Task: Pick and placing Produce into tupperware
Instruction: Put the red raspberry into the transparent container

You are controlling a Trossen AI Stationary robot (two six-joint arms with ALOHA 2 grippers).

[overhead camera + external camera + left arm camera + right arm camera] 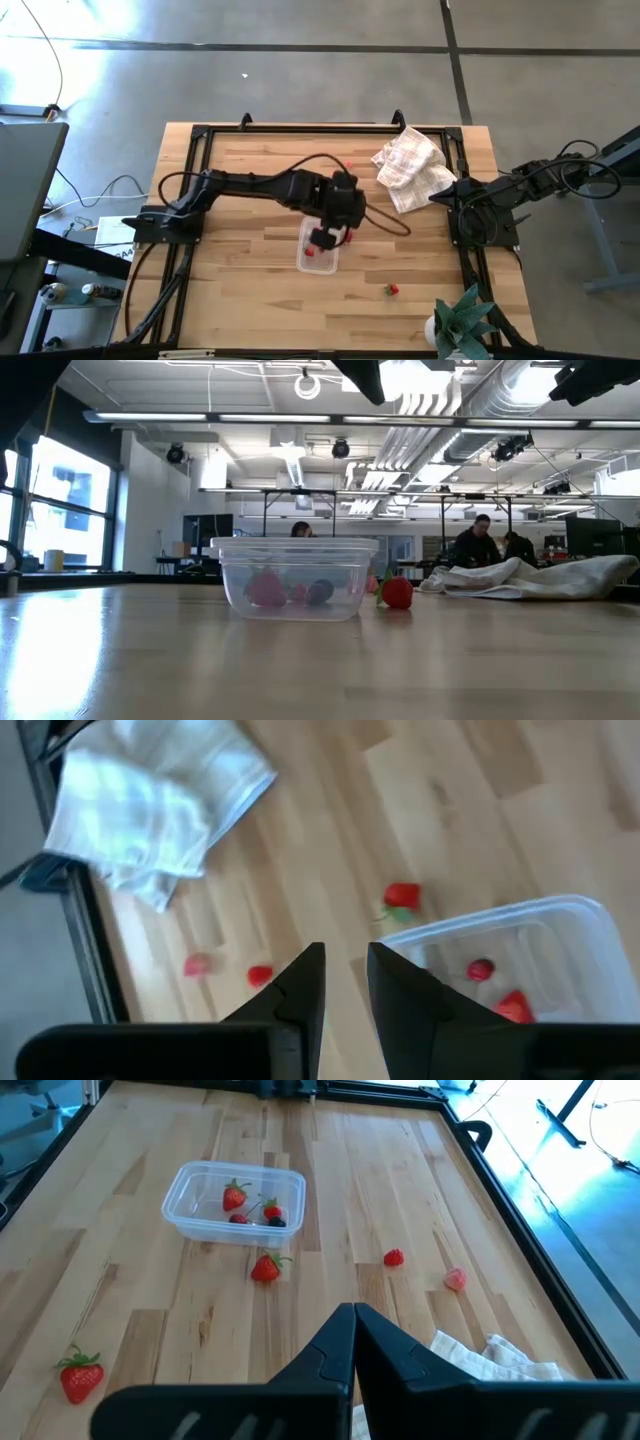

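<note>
The tupperware [235,1202], a clear container, stands on the wooden table near its middle and holds several small red pieces of produce [235,1195] and one dark one [277,1222]. More produce lies loose on the table: a strawberry [266,1268] beside the container, two small berries [260,975] toward the far side, and a strawberry [391,289] near the front. My left gripper [345,970] hangs above the container's edge [325,240], pointing steeply down, open by a narrow gap with nothing in it. My right gripper [352,1315] waits shut at the table's right edge.
A crumpled white checked cloth [412,168] lies at the far right of the table. A small potted plant [465,325] stands at the front right corner. A black frame [300,127] runs along the table's edges. People sit in the room beyond the table.
</note>
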